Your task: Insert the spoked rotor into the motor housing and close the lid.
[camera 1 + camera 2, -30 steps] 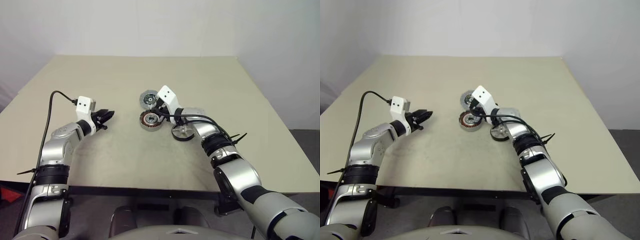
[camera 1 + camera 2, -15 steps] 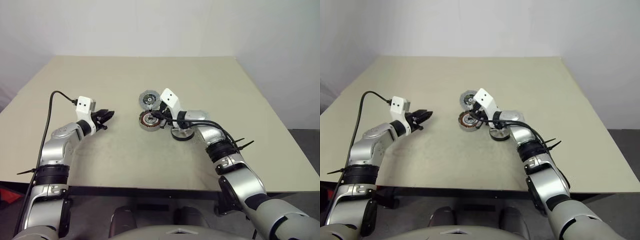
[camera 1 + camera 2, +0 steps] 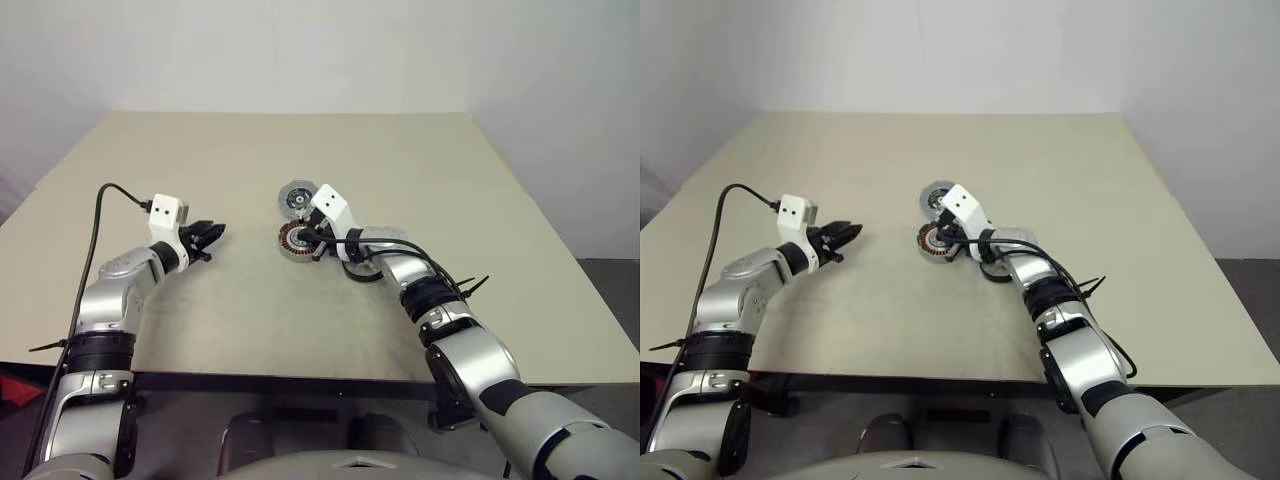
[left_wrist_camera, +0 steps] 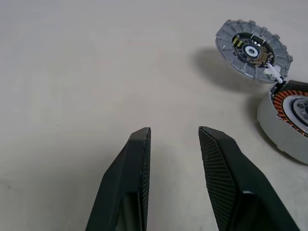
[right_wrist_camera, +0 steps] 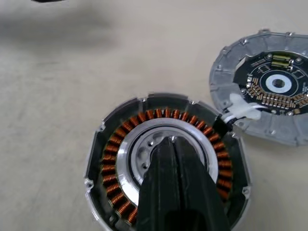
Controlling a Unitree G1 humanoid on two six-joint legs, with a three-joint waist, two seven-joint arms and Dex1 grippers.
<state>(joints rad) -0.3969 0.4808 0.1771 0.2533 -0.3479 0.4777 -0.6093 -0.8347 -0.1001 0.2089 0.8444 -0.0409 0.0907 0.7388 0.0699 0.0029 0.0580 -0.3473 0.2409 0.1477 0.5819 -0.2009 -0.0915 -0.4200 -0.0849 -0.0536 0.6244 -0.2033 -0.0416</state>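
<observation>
Near the desk's (image 3: 480,180) middle, your right hand (image 5: 175,159), fingers pressed together and empty, points into the open motor housing (image 3: 299,241), with the lid (image 3: 296,199) just beyond, the spoked rotor (image 3: 362,268) under your forearm, and your left hand (image 3: 205,238) parted, idle.

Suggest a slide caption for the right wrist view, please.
Shut fingers over the open motor housing, lid alongside.

A beige table (image 3: 420,170) stands against a plain white wall (image 3: 320,50).
</observation>
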